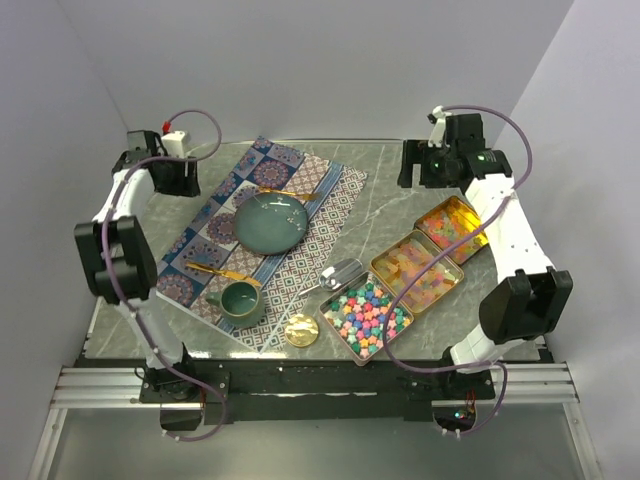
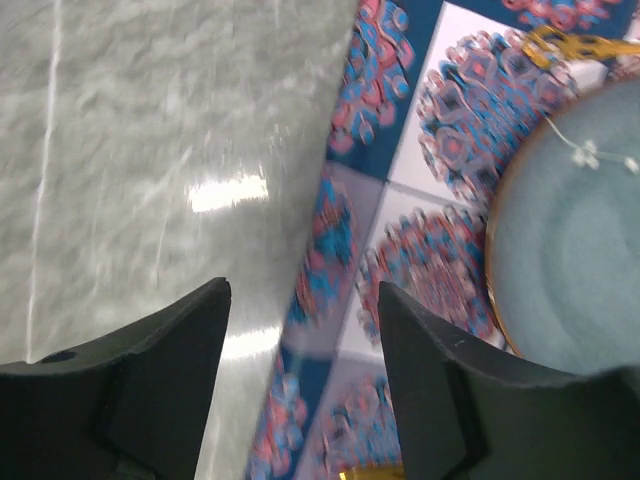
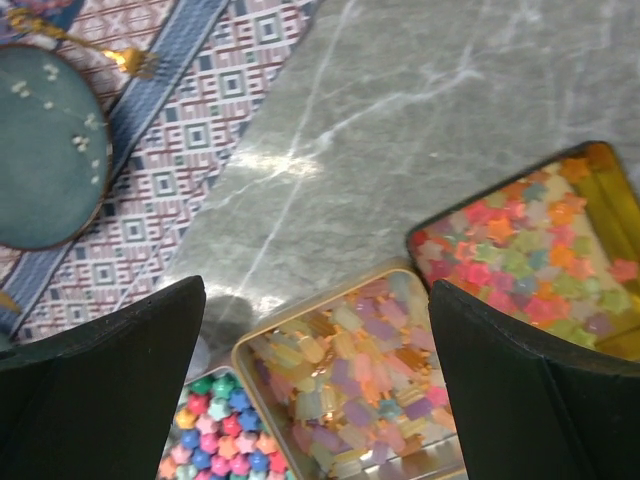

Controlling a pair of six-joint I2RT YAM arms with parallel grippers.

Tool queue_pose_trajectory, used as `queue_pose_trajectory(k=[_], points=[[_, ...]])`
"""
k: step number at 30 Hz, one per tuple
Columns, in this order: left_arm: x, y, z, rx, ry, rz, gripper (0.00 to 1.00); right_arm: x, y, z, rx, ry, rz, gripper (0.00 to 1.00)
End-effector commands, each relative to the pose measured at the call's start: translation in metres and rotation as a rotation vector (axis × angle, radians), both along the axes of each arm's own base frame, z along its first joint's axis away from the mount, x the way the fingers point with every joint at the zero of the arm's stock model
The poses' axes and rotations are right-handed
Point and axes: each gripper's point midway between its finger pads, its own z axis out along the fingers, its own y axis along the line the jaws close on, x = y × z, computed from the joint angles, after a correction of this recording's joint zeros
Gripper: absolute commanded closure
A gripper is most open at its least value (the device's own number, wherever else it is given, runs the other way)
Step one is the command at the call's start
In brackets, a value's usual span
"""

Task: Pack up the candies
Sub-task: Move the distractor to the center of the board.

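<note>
The candies fill three open tins at the right of the table. Bright star candies (image 1: 367, 316) lie in the nearest tin (image 3: 222, 432). Pale gummy candies (image 1: 418, 270) fill the middle tin (image 3: 365, 372), and orange-red star candies (image 1: 455, 226) the far gold tin (image 3: 528, 248). My right gripper (image 3: 318, 325) is open and empty, high above the bare marble, at the back right (image 1: 424, 170). My left gripper (image 2: 303, 325) is open and empty, over the placemat's left edge at the back left (image 1: 172, 178).
A patterned placemat (image 1: 300, 265) carries a teal plate (image 1: 270, 222), a green cup (image 1: 238, 300) and two gold utensils (image 1: 290, 192). A small metal scoop (image 1: 341, 273) lies beside the nearest tin, and a round gold disc (image 1: 302, 330) sits near the front edge.
</note>
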Motion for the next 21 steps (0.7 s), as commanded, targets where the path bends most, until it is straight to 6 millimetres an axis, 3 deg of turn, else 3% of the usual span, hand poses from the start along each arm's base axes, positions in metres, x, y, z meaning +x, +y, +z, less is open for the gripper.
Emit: queue_pose_trajectory(k=[1, 3, 4, 5, 7, 11, 17, 21], points=[[0.02, -0.012, -0.017, -0.025, 0.039, -0.055, 0.32, 0.001, 0.034, 0.001, 0.061, -0.006, 0.102, 0.0], [0.029, -0.016, -0.015, -0.026, 0.033, -0.085, 0.3, 0.001, 0.037, -0.007, 0.05, 0.009, 0.116, 0.0], [0.031, -0.017, -0.031, -0.035, 0.072, -0.085, 0.3, 0.001, 0.037, -0.009, 0.043, 0.01, 0.114, 0.0], [0.041, -0.017, -0.024, -0.033, 0.057, -0.082, 0.3, 0.002, 0.037, -0.012, 0.034, 0.015, 0.119, 0.0], [0.043, -0.02, -0.043, -0.047, 0.106, -0.086, 0.3, 0.002, 0.036, -0.015, 0.024, 0.019, 0.117, 0.0], [0.055, -0.029, -0.048, -0.023, 0.103, -0.119, 0.32, 0.006, 0.036, -0.017, 0.018, 0.025, 0.122, 0.0], [0.048, -0.03, -0.067, -0.044, 0.191, -0.124, 0.42, 0.013, 0.035, -0.018, 0.006, 0.022, 0.122, 0.0], [0.045, -0.032, -0.066, -0.048, 0.193, -0.11, 0.47, 0.014, 0.035, -0.016, 0.005, 0.015, 0.122, 0.0]])
